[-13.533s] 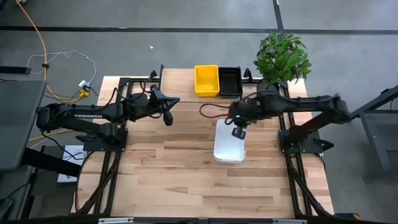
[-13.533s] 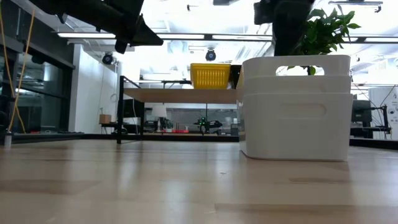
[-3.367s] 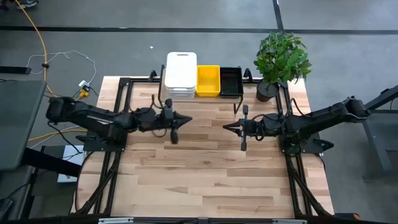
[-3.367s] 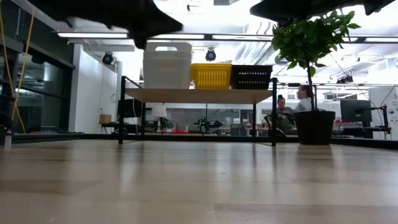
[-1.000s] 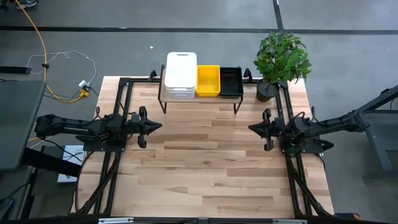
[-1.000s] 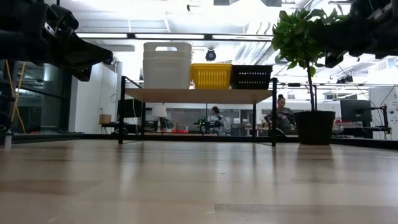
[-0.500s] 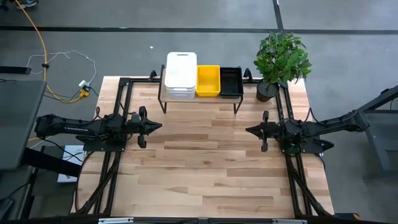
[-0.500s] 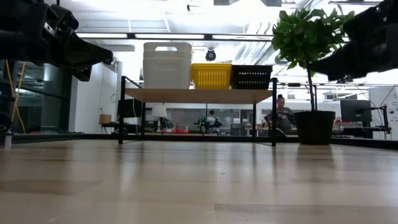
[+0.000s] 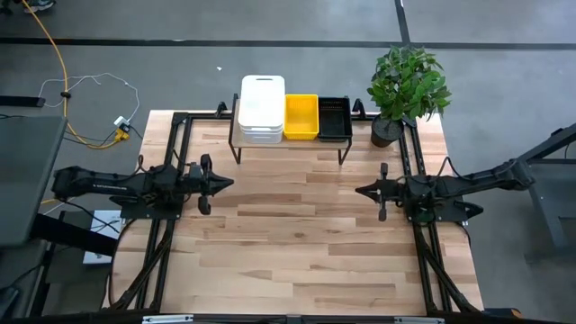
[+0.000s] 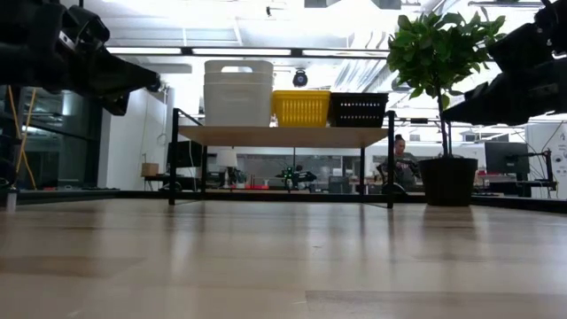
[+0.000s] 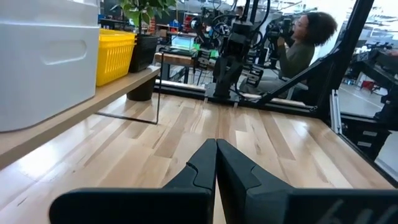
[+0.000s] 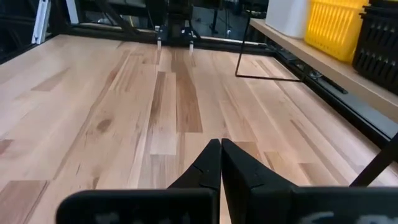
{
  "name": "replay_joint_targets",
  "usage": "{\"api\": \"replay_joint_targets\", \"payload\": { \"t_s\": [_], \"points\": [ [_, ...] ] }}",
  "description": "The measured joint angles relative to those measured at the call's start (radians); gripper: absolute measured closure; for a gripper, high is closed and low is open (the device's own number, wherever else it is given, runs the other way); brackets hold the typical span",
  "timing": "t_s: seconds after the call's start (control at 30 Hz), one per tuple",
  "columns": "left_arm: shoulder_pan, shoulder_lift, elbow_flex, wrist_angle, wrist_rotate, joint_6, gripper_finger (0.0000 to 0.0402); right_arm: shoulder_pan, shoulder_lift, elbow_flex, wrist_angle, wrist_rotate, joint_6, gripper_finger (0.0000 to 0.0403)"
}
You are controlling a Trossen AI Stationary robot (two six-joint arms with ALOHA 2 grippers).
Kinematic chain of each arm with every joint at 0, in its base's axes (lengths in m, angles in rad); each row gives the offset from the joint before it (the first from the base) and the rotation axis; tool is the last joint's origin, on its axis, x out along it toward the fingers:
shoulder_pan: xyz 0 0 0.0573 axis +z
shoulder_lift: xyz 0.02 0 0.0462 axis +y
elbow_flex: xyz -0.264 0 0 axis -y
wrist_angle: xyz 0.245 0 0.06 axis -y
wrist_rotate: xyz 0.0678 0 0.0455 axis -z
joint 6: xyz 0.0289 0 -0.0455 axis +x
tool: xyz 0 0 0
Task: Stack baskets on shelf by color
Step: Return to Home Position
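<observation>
The shelf [image 9: 288, 146] stands at the table's far edge on thin black legs. On its top stand the stacked white baskets [image 9: 262, 109] at the left, a yellow basket [image 9: 301, 116] in the middle and a black basket [image 9: 334, 117] at the right; they also show in the low view [image 10: 237, 92]. My left gripper [image 9: 227, 181] is shut and empty over the table's left side. My right gripper [image 9: 360, 190] is shut and empty over the table's right side. Both fingertip pairs meet in the wrist views [image 11: 216, 144] [image 12: 221, 143].
A potted plant [image 9: 407, 83] stands at the table's far right corner beside the shelf. Black frame rails run along the table's left and right sides. A seated person [image 11: 298, 50] shows in the room beyond the table. Bare wood [image 9: 297, 243] lies between the arms.
My right gripper has moved a little toward the table's right edge, toward its base. My left arm has moved back and down. The stacked white baskets have moved from the table top onto the shelf.
</observation>
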Motion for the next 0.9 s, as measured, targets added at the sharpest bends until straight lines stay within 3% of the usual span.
{"api": "replay_joint_targets", "payload": {
  "t_s": [0.23, 0.37, 0.5, 0.9],
  "points": [
    [0.0, -0.131, 0.0, -0.238, 0.001, 0.0, 0.0401, 0.03, -0.121, 0.0, -0.001, -0.009, 0.0, 0.0403],
    [0.0, -0.183, 0.001, -0.243, 0.036, 0.0, 0.0401, 0.047, -0.271, 0.0, -0.001, -0.01, -0.005, 0.0403],
    [0.0, -0.227, 0.001, -0.246, 0.037, 0.0, 0.0401, 0.063, -0.278, 0.0, 0.089, -0.001, -0.001, 0.0403],
    [0.0, -0.301, 0.001, -0.246, 0.036, 0.0, 0.0401, 0.068, -0.279, -0.001, 0.032, -0.001, -0.001, 0.0403]
  ]
}}
